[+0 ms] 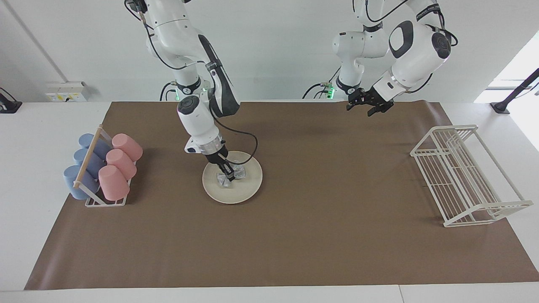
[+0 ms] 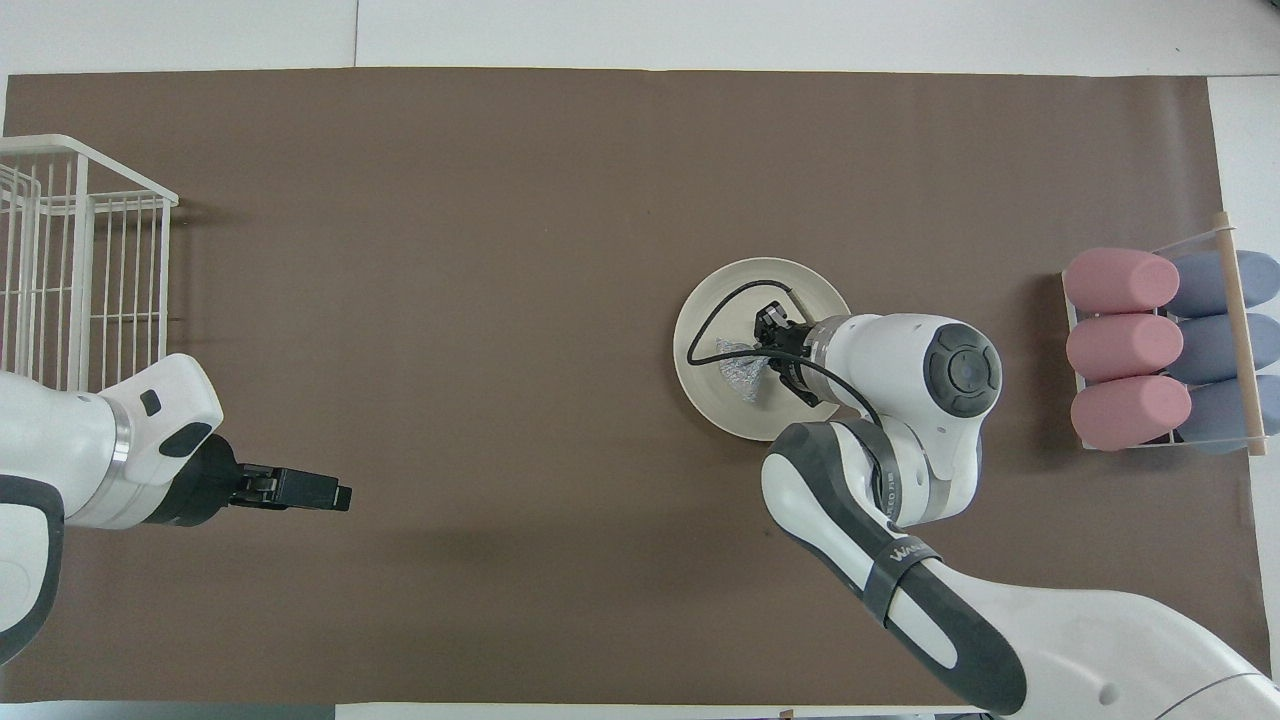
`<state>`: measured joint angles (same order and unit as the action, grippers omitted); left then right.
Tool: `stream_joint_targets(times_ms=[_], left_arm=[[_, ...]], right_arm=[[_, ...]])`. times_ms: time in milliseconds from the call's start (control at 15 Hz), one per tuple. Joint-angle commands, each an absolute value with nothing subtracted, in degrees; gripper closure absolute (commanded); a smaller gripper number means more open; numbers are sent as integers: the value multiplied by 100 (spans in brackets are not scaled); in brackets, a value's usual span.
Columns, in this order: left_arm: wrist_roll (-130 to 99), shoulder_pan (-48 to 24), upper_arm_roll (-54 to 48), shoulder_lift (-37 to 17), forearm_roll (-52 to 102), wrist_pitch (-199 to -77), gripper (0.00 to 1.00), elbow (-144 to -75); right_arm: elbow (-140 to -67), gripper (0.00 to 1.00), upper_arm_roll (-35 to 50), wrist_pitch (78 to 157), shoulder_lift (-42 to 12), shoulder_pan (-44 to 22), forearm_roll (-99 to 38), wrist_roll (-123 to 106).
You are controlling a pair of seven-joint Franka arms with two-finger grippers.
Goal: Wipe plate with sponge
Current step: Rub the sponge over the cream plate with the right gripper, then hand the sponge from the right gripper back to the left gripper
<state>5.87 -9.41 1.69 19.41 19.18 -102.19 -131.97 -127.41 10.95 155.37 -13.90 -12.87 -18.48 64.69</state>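
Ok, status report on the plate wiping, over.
Right gripper shut on sponge, pressed on plate. Left gripper open, waiting above mat. Nothing in the way.

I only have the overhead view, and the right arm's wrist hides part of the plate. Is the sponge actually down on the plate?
Observer: Yes. In the facing view the sponge lies on the plate, pressed under the right end effector, which is shut on it.
Operator: Is the left end effector touching the mat?
Observer: No. The left end effector hangs in the air over the mat, holding nothing.
Operator: Anything on the white wire rack?
Observer: Nothing shows on the rack; it stands at the left arm's end of the table.
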Motion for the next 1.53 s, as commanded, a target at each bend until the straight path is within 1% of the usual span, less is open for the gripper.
stream_joint_targets(times_ms=[0, 266, 399, 532, 665, 798, 864, 997, 1130, 1330, 1463], left_arm=[[510, -879, 141, 1890, 1793, -10266, 0, -13122], [510, -888, 141, 1890, 1793, -10292, 0, -13113], [510, -879, 141, 1890, 1793, -10301, 0, -13113], [510, -879, 141, 1890, 1793, -10301, 0, -13113], [484, -870, 141, 1890, 1793, -10301, 0, -13113], [335, -722, 141, 1890, 1897, -10301, 0, -13113], [334, -712, 149, 1890, 2220, -10301, 0, -13113], [317, -572, 176, 1890, 3466, -10292, 0, -13113], [246, -554, 158, 1890, 4311, -10266, 0, -13122], [246, -545, 158, 1916, 5638, -10239, 0, -13139], [246, -624, 132, 1916, 6412, -10283, 0, -13148]], right_arm=[[-12929, 100, 1134, 15636, -1626, -1468, -1934, 6793], [-12894, 100, 1134, 15583, -1617, -1450, -1934, 6794], [-12832, 100, 1125, 15356, -1417, -1459, -1934, 6898], [-12631, 100, 1125, 14568, -978, -1459, -1934, 7267], [-12175, 100, 1099, 13453, -591, -1407, -1916, 7557], [-11779, 100, 1081, 12581, -204, -1380, -1872, 7830], [-11647, 100, 1081, 12264, -28, -1380, -1863, 7953], [-11348, 100, 1081, 11771, 280, -1380, -1759, 8164], [-10988, 100, 1098, 11261, 544, -1450, -1277, 8567], [-10172, 100, 1221, 10313, 598, -1607, -845, 9603], [-9985, 100, 1222, 10143, 580, -1888, -677, 10140]])
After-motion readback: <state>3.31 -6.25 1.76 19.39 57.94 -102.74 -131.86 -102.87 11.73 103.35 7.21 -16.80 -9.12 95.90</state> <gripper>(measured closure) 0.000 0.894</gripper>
